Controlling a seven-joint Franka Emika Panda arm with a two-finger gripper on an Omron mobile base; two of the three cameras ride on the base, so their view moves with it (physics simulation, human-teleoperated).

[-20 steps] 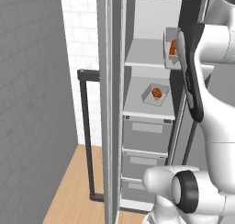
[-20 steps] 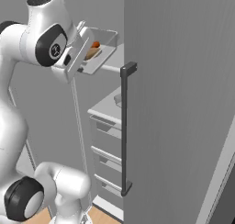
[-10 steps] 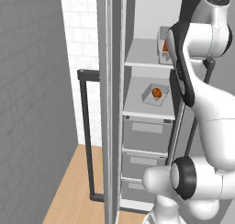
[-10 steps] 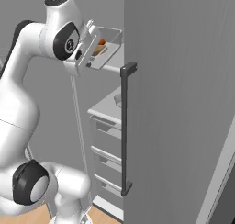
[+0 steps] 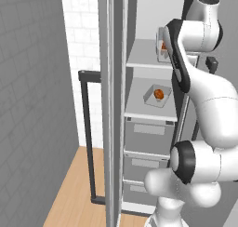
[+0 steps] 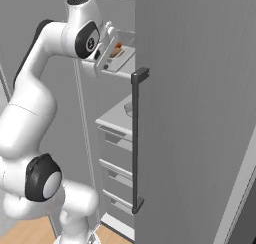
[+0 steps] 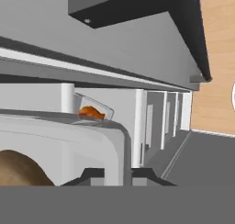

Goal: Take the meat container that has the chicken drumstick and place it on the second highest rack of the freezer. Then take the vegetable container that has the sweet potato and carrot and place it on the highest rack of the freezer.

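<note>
The vegetable container [image 5: 161,48] hangs tilted just above the highest rack [image 5: 142,58] of the open freezer [image 5: 149,132]. My gripper [image 6: 104,58] is shut on its rim. From the right, the orange carrot [image 6: 117,51] shows inside the vegetable container [image 6: 121,59]. In the hand view my gripper [image 7: 117,173] pinches the white container wall [image 7: 82,145], with the tan sweet potato [image 7: 18,170] inside. The meat container [image 5: 157,96] with the chicken drumstick [image 5: 159,93] rests on the second rack [image 5: 139,107]. The drumstick [image 7: 90,112] also appears beyond the held wall.
The freezer's left door stands open with a long dark bar handle [image 5: 86,128]. The right door and its dark handle [image 6: 135,138] stand close beside the hand. Grey drawers [image 5: 148,163] stack below the shelves. Wooden floor [image 5: 74,193] lies at lower left.
My arm has swung toward the freezer and carried the vegetable container further in over the highest rack. The grip has stayed shut. The meat container has not moved.
</note>
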